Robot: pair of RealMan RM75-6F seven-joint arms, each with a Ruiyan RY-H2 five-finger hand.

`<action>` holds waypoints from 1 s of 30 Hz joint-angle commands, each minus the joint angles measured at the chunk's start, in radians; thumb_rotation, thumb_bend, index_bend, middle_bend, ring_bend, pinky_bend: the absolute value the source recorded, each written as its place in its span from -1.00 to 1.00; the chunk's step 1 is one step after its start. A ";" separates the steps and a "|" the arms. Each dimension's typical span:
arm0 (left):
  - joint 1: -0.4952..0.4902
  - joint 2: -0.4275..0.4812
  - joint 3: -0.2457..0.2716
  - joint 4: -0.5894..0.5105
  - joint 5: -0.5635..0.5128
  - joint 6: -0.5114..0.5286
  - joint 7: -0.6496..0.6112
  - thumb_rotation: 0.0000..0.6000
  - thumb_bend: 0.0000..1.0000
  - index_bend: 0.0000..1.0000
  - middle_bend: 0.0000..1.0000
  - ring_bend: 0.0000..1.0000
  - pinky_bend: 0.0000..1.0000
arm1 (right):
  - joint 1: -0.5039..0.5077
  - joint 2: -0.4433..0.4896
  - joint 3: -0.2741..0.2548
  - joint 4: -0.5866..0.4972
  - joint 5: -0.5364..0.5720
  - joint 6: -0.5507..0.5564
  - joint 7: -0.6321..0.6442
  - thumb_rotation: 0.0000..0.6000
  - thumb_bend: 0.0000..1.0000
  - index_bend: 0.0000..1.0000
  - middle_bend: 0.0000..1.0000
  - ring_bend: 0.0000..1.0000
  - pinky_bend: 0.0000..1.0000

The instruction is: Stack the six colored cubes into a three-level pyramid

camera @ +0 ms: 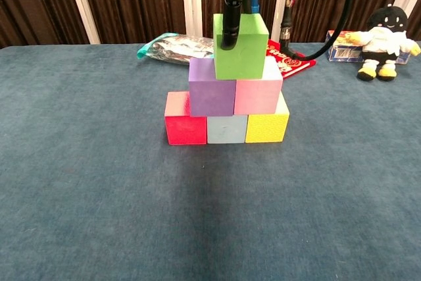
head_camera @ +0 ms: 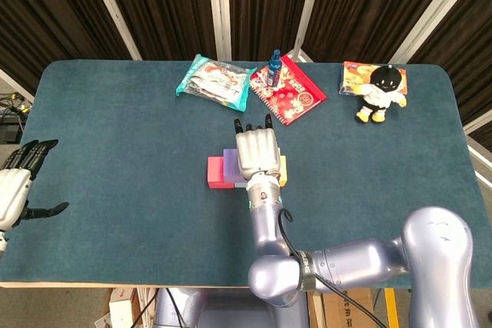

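The right hand (head_camera: 257,153) holds the green cube (camera: 240,47) on top of the purple cube (camera: 211,87) and pink cube (camera: 257,87), straight under its palm at 6 o'clock.

Light falls evenly from above me, bright and soft on the teal surface (head_camera: 115,151). My chest view shows a faint shadow in front of the cubes (camera: 227,103). My metal arm (head_camera: 361,266) carries pale highlights. Both views are sharp; the curtains (head_camera: 161,5) behind stay dim.
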 commanded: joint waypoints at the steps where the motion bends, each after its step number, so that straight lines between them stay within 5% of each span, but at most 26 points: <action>1: 0.000 0.000 0.000 0.000 0.000 0.000 0.000 1.00 -0.75 -1.00 -0.87 -0.92 -0.82 | 0.000 0.002 0.002 -0.002 0.001 -0.002 -0.001 1.00 -0.41 -1.00 -0.55 -0.38 -0.90; 30: 0.004 0.009 -0.001 -0.004 0.009 0.008 -0.014 1.00 -0.75 -1.00 -0.87 -0.92 -0.82 | 0.006 0.012 0.008 -0.038 -0.003 0.018 0.007 1.00 -0.41 -1.00 -0.74 -0.56 -0.90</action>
